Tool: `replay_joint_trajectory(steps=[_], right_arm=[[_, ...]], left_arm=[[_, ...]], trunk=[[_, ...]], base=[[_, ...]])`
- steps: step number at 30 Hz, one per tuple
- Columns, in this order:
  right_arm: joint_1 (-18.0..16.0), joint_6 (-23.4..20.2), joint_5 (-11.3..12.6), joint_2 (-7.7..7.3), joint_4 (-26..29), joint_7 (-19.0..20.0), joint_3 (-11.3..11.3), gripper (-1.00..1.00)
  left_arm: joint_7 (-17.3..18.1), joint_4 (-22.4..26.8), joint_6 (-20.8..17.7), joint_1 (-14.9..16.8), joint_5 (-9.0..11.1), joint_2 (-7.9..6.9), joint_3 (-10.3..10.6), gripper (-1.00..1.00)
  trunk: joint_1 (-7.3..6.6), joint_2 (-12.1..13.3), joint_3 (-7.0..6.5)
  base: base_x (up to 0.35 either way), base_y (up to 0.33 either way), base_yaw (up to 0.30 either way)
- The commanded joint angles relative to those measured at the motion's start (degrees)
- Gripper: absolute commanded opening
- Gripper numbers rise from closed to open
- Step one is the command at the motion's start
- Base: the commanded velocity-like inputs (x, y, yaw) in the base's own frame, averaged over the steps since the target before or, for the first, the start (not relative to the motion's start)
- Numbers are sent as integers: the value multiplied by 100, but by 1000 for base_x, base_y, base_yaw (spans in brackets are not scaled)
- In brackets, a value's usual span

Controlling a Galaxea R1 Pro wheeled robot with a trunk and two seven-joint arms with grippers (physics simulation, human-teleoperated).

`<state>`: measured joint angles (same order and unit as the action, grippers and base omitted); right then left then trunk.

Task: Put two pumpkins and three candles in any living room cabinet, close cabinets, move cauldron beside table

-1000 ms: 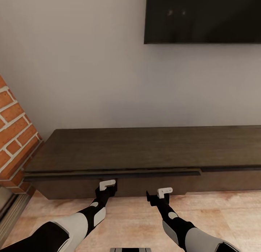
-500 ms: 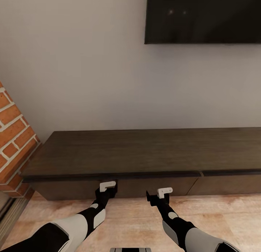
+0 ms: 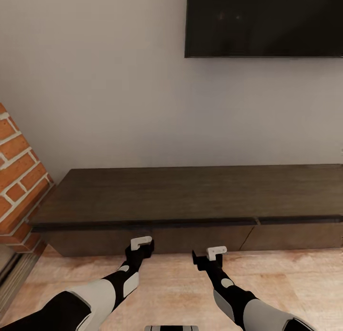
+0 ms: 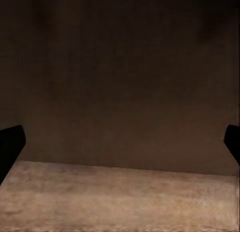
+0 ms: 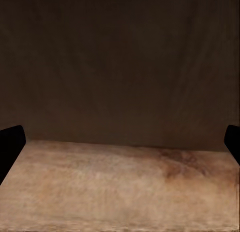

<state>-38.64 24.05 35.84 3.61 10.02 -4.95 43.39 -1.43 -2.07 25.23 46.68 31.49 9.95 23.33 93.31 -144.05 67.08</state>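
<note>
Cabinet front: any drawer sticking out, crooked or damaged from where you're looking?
Nothing stands out. The cabinet drawer fronts sit flush under the top, seams even. The left gripper and the right gripper hang open just before it, holding nothing.

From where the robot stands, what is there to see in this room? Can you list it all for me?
cabinet: one, dark brown wood, long and low against the wall, drawer fronts flush and shut.
television: one, black screen, mounted on the wall above the cabinet, towards the right.
wall: one, pale grey, behind the cabinet.
brick column: one, red-orange with pale mortar, at the left edge beside the cabinet's end.
floor: light wood planks, in front of the cabinet.
left gripper: one, black with a white block, low before the cabinet front, jaws apart and empty.
right gripper: one, black with a white block, low before the cabinet front, jaws apart and empty.
</note>
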Motion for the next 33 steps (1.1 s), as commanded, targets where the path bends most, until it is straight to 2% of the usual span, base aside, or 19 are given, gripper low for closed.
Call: replay_joint_trajectory(steps=[1,14,33], right_arm=[[-3,12,18,0,0,-41,50,100],[-3,12,12,0,0,-41,59,100],[-3,3,25,0,0,-31,47,100]], left_arm=[[-15,-22,32,8,23,5,49,100],[-15,-22,29,8,23,5,49,100],[-18,-22,34,8,23,5,49,100]], trunk=[[-4,-2,5],[-4,-2,5],[-4,-2,-13]], base=[[-266,-142,0],[-228,-147,0],[-84,-112,0]])
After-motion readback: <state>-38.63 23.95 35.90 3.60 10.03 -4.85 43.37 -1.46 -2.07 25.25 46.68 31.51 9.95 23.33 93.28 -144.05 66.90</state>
